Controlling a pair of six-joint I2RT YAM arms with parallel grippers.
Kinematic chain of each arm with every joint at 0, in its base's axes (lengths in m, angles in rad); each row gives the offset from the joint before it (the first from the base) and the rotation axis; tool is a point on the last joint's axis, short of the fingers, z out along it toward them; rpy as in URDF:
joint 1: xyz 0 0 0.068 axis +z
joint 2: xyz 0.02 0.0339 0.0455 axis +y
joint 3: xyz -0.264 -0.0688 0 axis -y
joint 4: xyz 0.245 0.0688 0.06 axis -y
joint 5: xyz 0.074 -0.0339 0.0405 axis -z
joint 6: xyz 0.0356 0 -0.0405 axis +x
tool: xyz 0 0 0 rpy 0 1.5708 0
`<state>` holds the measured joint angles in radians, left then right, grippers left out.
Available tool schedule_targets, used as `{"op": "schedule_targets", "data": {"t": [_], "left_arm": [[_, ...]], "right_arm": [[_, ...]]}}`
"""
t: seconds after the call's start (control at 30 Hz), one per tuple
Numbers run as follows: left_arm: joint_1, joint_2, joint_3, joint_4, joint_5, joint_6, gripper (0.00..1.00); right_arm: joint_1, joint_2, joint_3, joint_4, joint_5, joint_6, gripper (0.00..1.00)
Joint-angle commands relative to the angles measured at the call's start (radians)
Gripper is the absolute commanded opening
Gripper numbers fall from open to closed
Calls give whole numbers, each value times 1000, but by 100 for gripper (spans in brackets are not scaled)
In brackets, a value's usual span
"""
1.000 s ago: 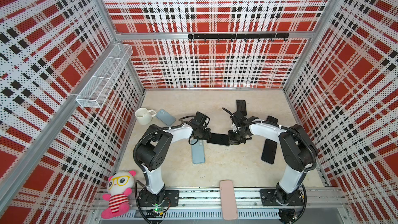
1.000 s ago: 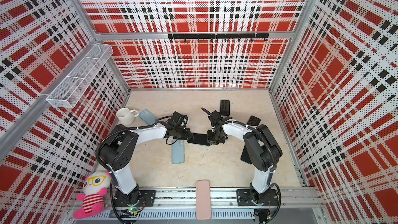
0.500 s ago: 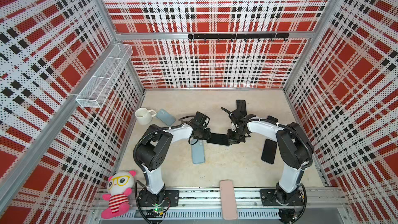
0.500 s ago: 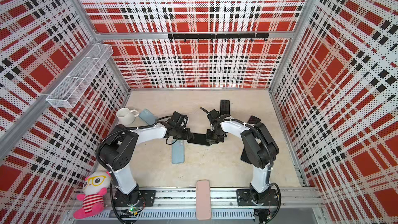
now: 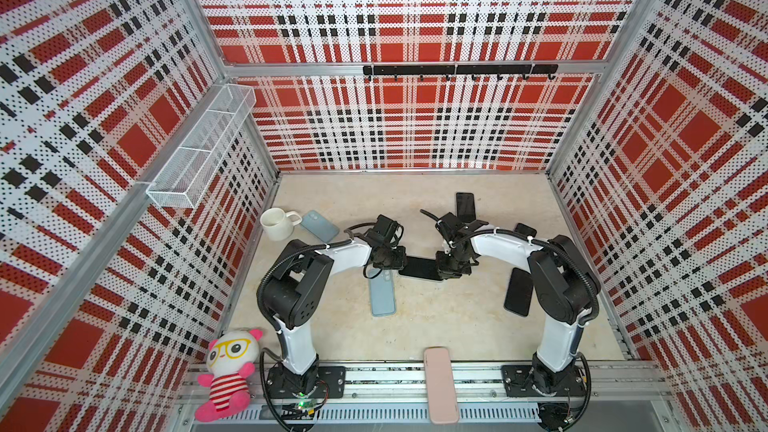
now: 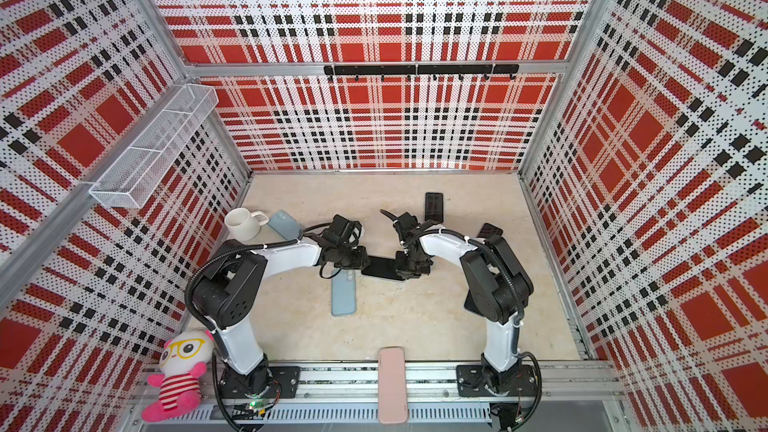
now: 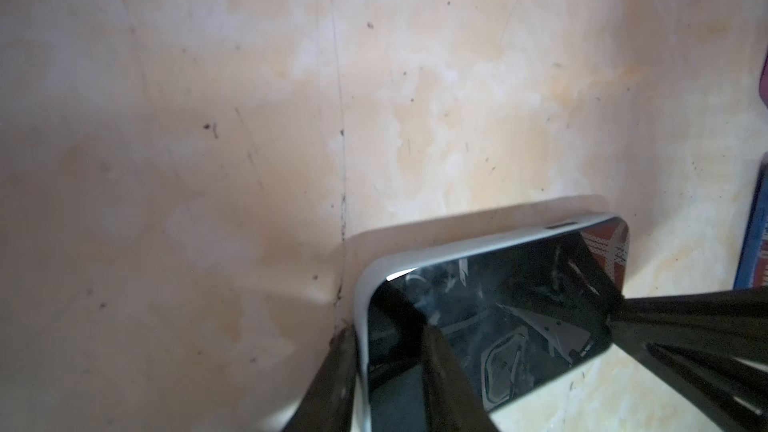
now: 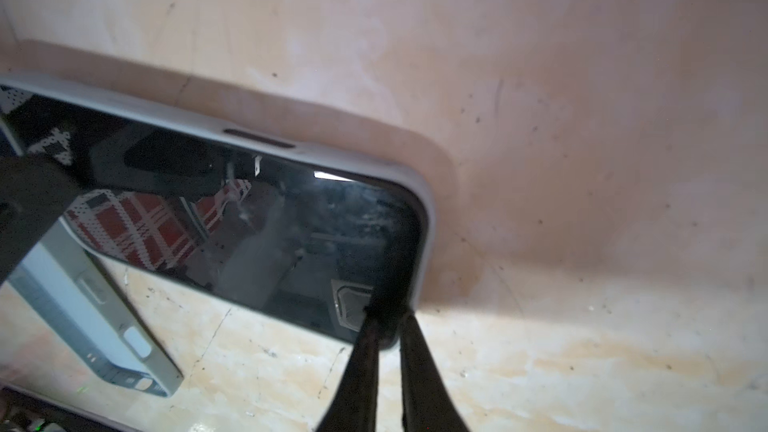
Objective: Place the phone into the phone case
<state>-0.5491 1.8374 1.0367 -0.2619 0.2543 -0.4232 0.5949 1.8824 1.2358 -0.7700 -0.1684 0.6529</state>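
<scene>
The phone [image 5: 419,268] [image 6: 382,268] lies screen up at mid table, its black glass ringed by the grey phone case [image 7: 361,305] [image 8: 424,222]. My left gripper [image 5: 401,264] [image 7: 380,326] stands part open over the case's rim at the phone's left end, with one finger outside the rim and one on the glass. My right gripper [image 5: 442,270] [image 8: 386,313] stands at the phone's right end with its tips on one corner. Only a thin slit shows between its fingers [image 8: 419,367]. Whether they pinch the corner is hidden.
A light blue case [image 5: 382,292] lies just in front of the phone, another [image 5: 320,226] beside a white mug [image 5: 276,224]. Black phones [image 5: 465,205] [image 5: 518,292] lie at the back and right. A pink case [image 5: 440,384] rests on the front rail, and a plush toy [image 5: 226,376] sits at front left.
The right arm has shifted a little over the phone's right end. The left gripper has kept still, and the phone has stayed in place.
</scene>
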Motion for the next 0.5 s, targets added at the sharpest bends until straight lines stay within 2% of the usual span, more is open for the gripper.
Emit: {"op": "schedule_targets", "data": {"t": [0.0,0.17,0.47], "left_arm": [[-8,35,1,6,61,-1,29],[-5,42,2,1,48,3,27],[-2,61,4,0,53,2,25]], "right_arm": [[-14,38,2,-69,107,-50,20],[-48,24,117,-148,126,-93,23],[-64,93,169,-116,76,-152,21]]}}
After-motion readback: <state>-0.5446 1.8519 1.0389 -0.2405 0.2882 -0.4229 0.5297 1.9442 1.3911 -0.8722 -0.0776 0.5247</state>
